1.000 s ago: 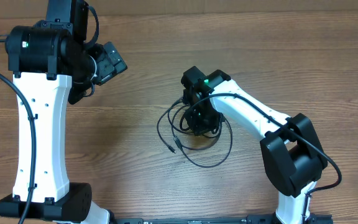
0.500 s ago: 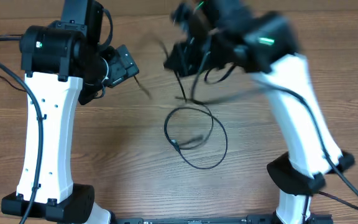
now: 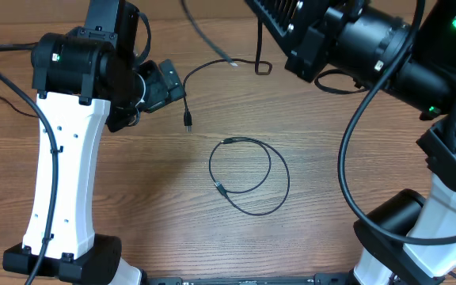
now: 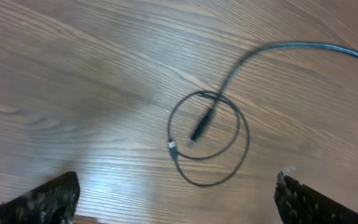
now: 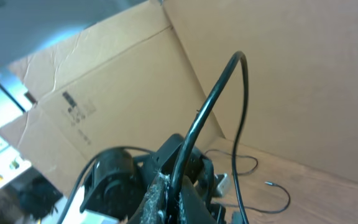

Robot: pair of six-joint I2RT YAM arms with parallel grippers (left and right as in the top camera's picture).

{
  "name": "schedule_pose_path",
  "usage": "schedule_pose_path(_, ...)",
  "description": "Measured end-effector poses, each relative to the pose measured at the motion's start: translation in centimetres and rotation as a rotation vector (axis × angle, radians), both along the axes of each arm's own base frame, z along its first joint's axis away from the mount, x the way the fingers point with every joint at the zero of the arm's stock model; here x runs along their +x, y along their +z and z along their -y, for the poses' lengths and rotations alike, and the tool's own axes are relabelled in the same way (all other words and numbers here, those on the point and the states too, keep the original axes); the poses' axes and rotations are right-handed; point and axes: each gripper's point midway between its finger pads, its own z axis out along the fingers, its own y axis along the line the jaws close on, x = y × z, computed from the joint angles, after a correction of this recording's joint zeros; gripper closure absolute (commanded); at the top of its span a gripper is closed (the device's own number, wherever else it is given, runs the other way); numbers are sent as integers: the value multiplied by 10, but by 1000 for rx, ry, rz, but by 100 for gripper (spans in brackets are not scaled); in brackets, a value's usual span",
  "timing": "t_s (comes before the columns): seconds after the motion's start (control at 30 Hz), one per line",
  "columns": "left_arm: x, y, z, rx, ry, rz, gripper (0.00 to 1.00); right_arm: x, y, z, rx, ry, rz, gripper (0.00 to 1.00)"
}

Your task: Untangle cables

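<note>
Right arm has shot up from low over the pile to high at the top right of the overhead view, and it took part of the bundle with it. Left arm has barely shifted.

Right gripper [image 5: 166, 190] is pinched shut on the lifted cables [image 3: 212, 66]. The wrist view shows one black cord running up out of the pinch; I can't tell if a second one is in there too. From overhead I see two strands in the air. One trails left with its plug [image 3: 188, 121] hanging just beside the left gripper [image 3: 171, 83]. The other is a blurred streak nearer the top edge. Left gripper is spread wide and holds nothing.

Third one, the looped cable [image 3: 288, 184], lies flat on the bench [image 3: 133, 182] in a loose double ring, both plug ends visible. It's well apart from the left arm and below the dangling plug. The left wrist view shows the same ring [image 4: 248, 134] with the dangling plug blurred above it, not touching as far as I can tell.

Progress, my read: about a third done. One cable is free and lying alone. The two airborne ones may be crossed or snagged together; blur hides it. Left to do: split that pair, likely by having the open left gripper take the near plug, then lay each down apart.
</note>
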Motion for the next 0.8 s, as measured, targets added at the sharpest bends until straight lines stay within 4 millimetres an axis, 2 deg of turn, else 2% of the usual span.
schedule_pose_path(0.1,8,9,24,-68,-172,74,0,9,-3,2,28,-42,-51,96)
schedule_pose_path(0.17,6,14,42,-121,-308,112,1,13,-6,3,45,-61,-89,96)
schedule_pose_path(0.2,3,18,52,-154,-388,129,0,15,-9,3,57,-70,-118,96)
schedule_pose_path(0.27,-13,30,86,-266,-637,194,0,20,-15,3,91,-89,-197,96)
schedule_pose_path(0.33,-23,41,106,-344,-777,246,0,28,-22,5,125,-129,-278,96)
schedule_pose_path(0.43,-30,52,123,-408,-893,318,0,37,-36,6,166,-176,-396,96)
schedule_pose_path(0.5,-26,64,132,-447,-948,395,0,47,-53,4,184,-215,-501,96)
schedule_pose_path(0.63,-35,82,145,-567,-1020,460,1,58,-66,4,204,-264,-571,96)
schedule_pose_path(0.8,-51,102,155,-697,-1127,535,1,79,-76,22,261,-414,-618,96)
